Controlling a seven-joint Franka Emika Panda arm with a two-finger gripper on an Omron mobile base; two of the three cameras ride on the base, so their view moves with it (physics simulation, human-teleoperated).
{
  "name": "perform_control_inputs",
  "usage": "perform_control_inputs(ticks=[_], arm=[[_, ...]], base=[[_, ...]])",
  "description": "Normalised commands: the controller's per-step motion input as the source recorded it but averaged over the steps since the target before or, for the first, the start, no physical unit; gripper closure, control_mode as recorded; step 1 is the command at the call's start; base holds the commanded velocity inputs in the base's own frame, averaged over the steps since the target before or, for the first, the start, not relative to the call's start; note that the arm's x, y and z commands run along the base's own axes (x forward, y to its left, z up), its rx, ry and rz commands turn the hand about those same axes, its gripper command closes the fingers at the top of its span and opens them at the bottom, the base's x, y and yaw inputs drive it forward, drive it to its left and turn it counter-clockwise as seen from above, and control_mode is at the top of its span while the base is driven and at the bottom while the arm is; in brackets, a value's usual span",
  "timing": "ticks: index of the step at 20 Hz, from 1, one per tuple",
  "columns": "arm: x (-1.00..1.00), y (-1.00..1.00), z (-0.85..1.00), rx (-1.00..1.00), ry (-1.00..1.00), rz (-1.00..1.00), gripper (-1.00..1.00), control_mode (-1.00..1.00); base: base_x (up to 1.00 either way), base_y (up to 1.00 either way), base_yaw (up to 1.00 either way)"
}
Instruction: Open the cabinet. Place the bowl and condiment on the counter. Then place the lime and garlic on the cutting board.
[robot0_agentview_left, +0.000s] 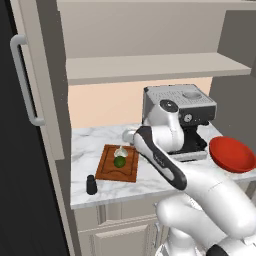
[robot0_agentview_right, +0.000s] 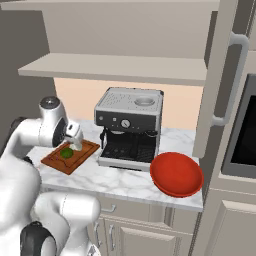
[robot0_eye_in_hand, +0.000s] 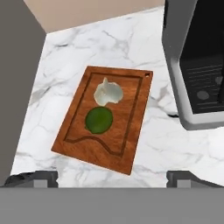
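Our gripper (robot0_eye_in_hand: 112, 177) hangs above the cutting board (robot0_eye_in_hand: 133, 127) with its two fingertips (robot0_eye_in_hand: 37, 178) spread wide and nothing between them, released. Below, the dark-green lime (robot0_eye_in_hand: 99, 120) and the off-white lumpy garlic (robot0_eye_in_hand: 108, 92) lie touching inside the board's groove. With the cabinet (robot0_agentview_left: 42, 100) open, the red bowl (robot0_agentview_right: 176, 174) at the counter's (robot0_agentview_left: 95, 145) right end and the black condiment (robot0_agentview_left: 91, 184) near its front left edge, we judge every step done.
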Motion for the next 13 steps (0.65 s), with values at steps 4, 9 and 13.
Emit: perform_control_inputs(ticks=[4,9,13], arm=[[-0.92,-0.5,0.79,0.0,-0.3,0.0,-1.0,-1.0],[-0.93,-0.41,0.86,0.0,-0.26,0.0,-1.0,-1.0],[-0.96,-0.4,0.71,0.0,-0.15,0.0,-1.0,-1.0]], base=[[0.0,0.0,0.0],[0.0,0.0,0.0],[0.0,0.0,0.0]])
